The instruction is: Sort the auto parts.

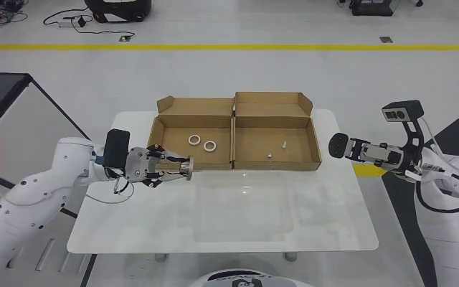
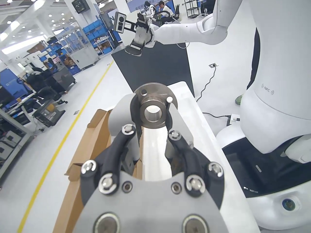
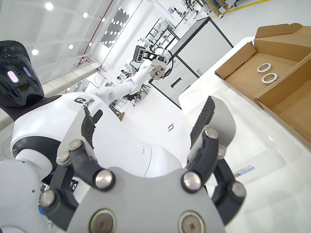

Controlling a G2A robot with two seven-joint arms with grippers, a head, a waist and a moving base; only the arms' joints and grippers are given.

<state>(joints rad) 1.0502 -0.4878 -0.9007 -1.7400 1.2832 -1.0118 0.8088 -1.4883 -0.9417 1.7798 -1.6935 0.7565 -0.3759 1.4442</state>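
Observation:
My left gripper is shut on a round metal flange, held in the air just in front of the left cardboard box. Two white rings lie inside that box. The right cardboard box holds two small white parts. My right gripper is open and empty, hovering off the table's right end, beside the right box.
The white table has free room in front of the boxes. Both boxes have their lids folded open toward the far side. A dark floor mat lies beyond the table's right end.

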